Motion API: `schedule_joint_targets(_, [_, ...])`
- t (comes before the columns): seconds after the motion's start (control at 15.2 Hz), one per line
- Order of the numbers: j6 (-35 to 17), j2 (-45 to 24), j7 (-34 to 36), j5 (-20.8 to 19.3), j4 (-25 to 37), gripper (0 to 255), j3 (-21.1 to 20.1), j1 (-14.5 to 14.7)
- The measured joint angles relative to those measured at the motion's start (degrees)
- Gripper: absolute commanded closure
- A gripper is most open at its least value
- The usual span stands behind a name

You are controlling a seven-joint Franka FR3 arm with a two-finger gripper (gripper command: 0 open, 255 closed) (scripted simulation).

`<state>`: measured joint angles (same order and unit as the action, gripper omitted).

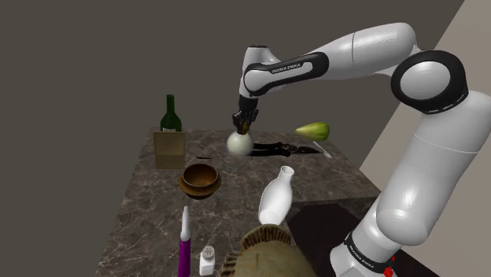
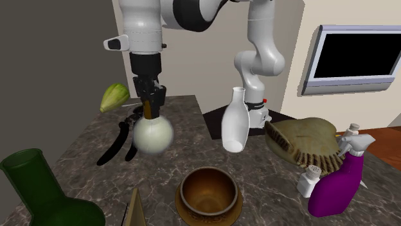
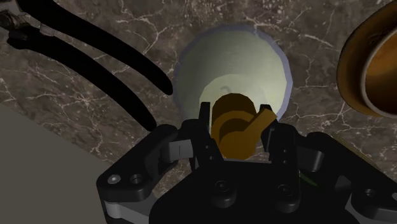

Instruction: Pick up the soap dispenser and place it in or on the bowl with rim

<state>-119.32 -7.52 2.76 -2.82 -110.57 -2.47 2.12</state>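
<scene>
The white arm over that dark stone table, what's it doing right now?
The arm's black gripper is shut on the brown pump top of a round, pale soap dispenser over the stone table. The brown bowl meant to receive it stands apart from it, empty. I cannot tell whether the dispenser is off the tabletop yet, so this looks like the grasping stage.
</scene>
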Motion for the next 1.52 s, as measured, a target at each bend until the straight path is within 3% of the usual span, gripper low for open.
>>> schedule_joint_targets(0.99, [10.93, 2.59, -0.51, 0.34, 8.37, 255, -0.06, 0.02])
schedule_joint_targets(1.52, [15.32, 1.89, 8.50, -0.23, 13.04, 255, -4.21, 5.03])
